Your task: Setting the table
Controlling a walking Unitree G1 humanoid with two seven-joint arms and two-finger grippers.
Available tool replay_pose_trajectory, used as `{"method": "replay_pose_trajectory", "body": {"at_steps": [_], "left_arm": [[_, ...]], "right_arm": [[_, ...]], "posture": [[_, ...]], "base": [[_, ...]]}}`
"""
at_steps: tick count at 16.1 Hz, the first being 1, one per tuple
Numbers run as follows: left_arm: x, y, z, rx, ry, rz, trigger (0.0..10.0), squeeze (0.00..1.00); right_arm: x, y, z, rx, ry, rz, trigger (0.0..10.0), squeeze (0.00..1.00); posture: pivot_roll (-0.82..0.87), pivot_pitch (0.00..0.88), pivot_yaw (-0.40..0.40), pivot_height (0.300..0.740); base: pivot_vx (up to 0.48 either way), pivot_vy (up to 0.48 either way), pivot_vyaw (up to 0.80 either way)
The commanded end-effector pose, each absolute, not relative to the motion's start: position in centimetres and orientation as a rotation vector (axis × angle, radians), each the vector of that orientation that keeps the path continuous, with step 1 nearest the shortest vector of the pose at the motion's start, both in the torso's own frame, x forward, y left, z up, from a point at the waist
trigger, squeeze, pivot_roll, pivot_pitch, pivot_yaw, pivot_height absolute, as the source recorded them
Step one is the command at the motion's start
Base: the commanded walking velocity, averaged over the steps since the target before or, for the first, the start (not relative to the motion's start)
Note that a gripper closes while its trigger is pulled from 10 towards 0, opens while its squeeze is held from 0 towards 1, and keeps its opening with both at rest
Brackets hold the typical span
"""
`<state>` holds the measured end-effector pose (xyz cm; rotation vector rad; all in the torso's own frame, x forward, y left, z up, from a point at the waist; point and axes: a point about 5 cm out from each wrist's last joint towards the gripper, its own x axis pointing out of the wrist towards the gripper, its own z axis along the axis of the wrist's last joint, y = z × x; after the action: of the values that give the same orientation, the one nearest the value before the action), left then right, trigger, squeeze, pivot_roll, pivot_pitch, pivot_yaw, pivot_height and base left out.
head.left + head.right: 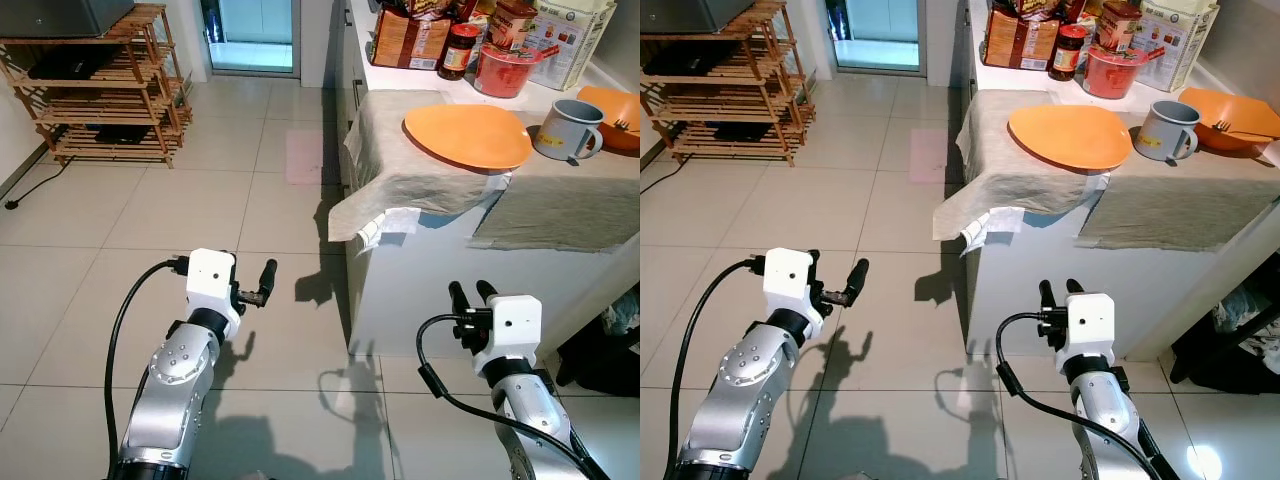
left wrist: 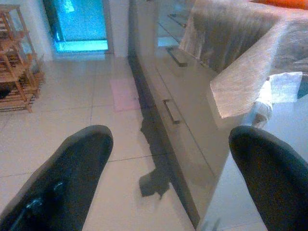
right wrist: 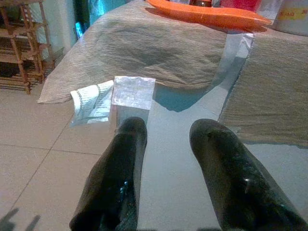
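Note:
An orange plate (image 1: 467, 135) lies on a beige cloth mat (image 1: 400, 175) that drapes over the corner of the white counter (image 1: 440, 280). A grey mug (image 1: 568, 129) stands to its right. Past the mug, a second orange dish (image 1: 612, 108) holds a fork. Another cloth mat (image 1: 560, 205) hangs over the counter's front. My right gripper (image 1: 472, 292) is low in front of the counter, below the plate, its fingers a little apart and holding nothing. Out over the floor tiles, left of the counter, my left gripper (image 1: 262, 285) is open wide and holds nothing.
A red pot (image 1: 503, 70), a jar (image 1: 460, 50) and food packets (image 1: 410, 38) crowd the counter's back. A wooden shelf rack (image 1: 100, 90) stands at the far left, with a doorway (image 1: 255, 35) beyond. A pink mat (image 1: 303, 155) lies on the tiles. A dark bag (image 1: 610, 350) sits low right.

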<state>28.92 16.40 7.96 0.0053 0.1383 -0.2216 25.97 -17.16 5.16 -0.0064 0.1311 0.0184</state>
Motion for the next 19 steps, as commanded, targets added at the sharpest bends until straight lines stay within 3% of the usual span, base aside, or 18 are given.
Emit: {"method": "replay_pose_trajectory", "body": {"at_steps": [1, 9, 12, 13, 15, 17, 19], "left_arm": [[30.4, 17.0, 7.7, -0.033, 0.141, -0.191, 10.0, 0.00], [31.1, 17.4, 8.5, 0.003, 0.092, -0.128, 10.0, 0.00], [29.7, 19.0, 9.2, 0.031, 0.011, -0.128, 10.0, 0.00], [27.6, 19.8, 9.3, 0.104, -0.032, -0.140, 10.0, 0.00], [26.8, 19.6, 8.7, 0.119, -0.026, -0.144, 10.0, 0.00], [28.3, 17.8, 8.9, 0.076, -0.032, -0.168, 10.0, 0.00], [28.7, 17.7, 9.2, 0.081, -0.037, -0.174, 10.0, 0.00]], "right_arm": [[27.2, -15.8, 3.0, 0.051, 0.252, 0.044, 10.0, 0.00], [28.7, -17.0, 5.1, -0.001, 0.146, 0.022, 10.0, 0.00], [27.2, -17.9, 6.6, -0.049, 0.024, 0.035, 10.0, 0.00], [25.0, -18.4, 6.3, -0.114, 0.020, 0.061, 10.0, 0.00], [24.2, -18.6, 5.4, -0.113, 0.049, 0.043, 10.0, 0.00], [25.0, -18.1, 5.4, -0.111, 0.028, 0.035, 10.0, 0.00], [25.1, -18.0, 5.8, -0.107, 0.025, 0.035, 10.0, 0.00]], "posture": [[0.01, 0.000, -0.020, 0.740], [0.00, 0.000, -0.018, 0.740], [0.00, 0.000, -0.016, 0.740], [-0.01, 0.000, -0.015, 0.740], [-0.02, 0.000, -0.011, 0.740], [-0.02, 0.000, -0.006, 0.740], [-0.03, 0.000, -0.002, 0.740]], "base": [[0.000, 0.000, 0.00], [0.000, 0.000, 0.00], [0.000, 0.000, 0.00], [0.000, 0.000, 0.00], [0.000, 0.000, 0.00], [0.000, 0.000, 0.00], [0.000, 0.000, 0.00]]}}
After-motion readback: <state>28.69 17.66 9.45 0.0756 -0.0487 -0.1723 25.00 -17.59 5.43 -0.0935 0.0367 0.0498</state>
